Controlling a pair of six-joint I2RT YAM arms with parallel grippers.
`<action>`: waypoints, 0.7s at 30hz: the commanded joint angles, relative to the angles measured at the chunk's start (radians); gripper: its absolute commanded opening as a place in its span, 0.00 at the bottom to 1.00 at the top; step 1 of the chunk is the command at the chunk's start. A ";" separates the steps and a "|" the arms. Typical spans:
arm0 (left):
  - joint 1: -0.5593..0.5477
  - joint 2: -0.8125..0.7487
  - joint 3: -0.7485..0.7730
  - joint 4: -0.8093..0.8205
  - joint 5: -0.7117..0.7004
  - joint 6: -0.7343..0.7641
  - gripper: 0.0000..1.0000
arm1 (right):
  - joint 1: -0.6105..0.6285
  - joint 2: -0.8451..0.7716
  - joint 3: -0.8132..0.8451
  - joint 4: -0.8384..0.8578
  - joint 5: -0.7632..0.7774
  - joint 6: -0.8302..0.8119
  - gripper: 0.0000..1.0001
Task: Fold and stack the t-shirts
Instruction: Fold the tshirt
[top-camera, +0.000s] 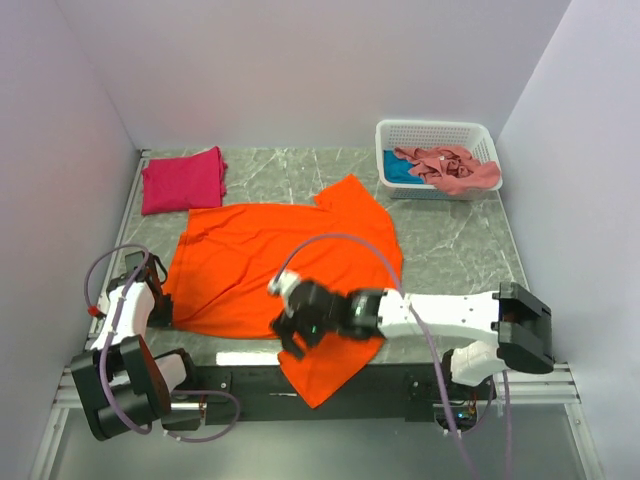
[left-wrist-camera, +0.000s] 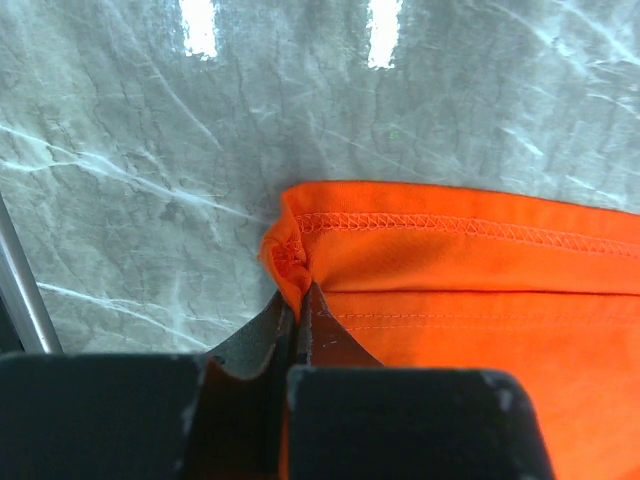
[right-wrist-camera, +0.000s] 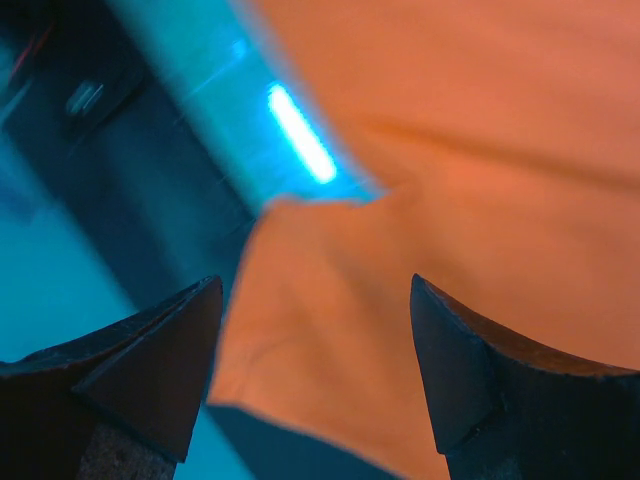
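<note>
- The top view looks down from high above and behind the arm bases, which lie along the bottom of the frame. It faces the far wall and takes in the whole counter (top-camera: 450, 240) from afar.
- The left wrist view sits just behind the left claw (left-wrist-camera: 297, 300), very near the counter and angled down onto it.
- The right wrist view looks out between the fingers of the right claw (right-wrist-camera: 315, 290) at close range, and is blurred and blue-tinted.
- All three views share the orange t-shirt (top-camera: 270, 260). The left wrist view sees its hemmed corner, at the top view's lower left. The right wrist view sees the part at the top view's lower centre.
</note>
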 joint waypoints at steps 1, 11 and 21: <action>0.002 -0.030 -0.004 0.017 0.000 0.027 0.01 | 0.153 -0.012 0.003 -0.039 0.128 -0.049 0.82; 0.004 -0.048 0.021 -0.003 -0.006 0.028 0.01 | 0.380 0.180 0.072 -0.107 0.137 -0.089 0.73; 0.004 -0.062 0.064 -0.018 -0.009 0.019 0.01 | 0.379 0.211 0.066 -0.107 0.007 -0.129 0.66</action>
